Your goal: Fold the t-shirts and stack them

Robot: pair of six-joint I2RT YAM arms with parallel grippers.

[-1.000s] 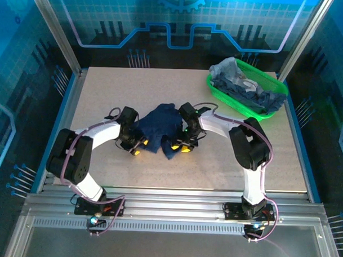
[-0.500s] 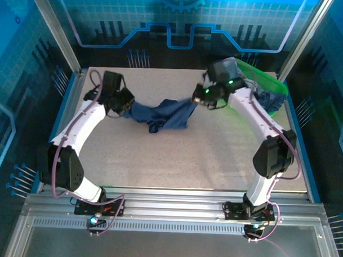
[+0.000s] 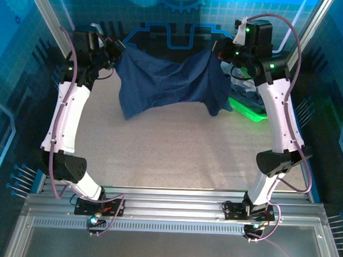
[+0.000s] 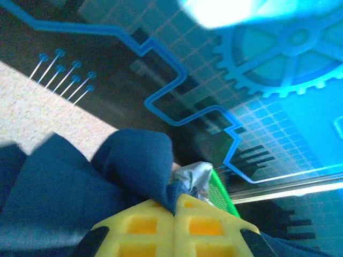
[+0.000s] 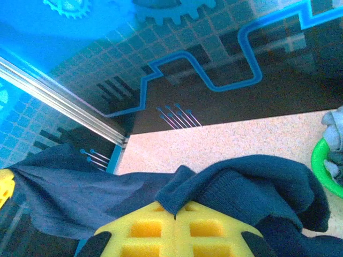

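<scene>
A bright green plastic basket (image 3: 250, 110) sat at the far right of the speckled beige table (image 3: 176, 157). Behind it stood a dark backdrop panel (image 3: 164, 24) printed with blue circuit lines and a gear (image 4: 292, 48). Aluminium rails (image 3: 168, 210) ran along the near edge.

one navy t-shirt (image 3: 162, 77), one green basket (image 3: 252, 112)

We saw soft matt cloth in the t-shirt (image 3: 167, 77), a matt speckled table (image 3: 176, 145), a glossy plastic basket (image 3: 248, 108) and smooth yellow plastic on the left gripper (image 4: 175, 209)
</scene>
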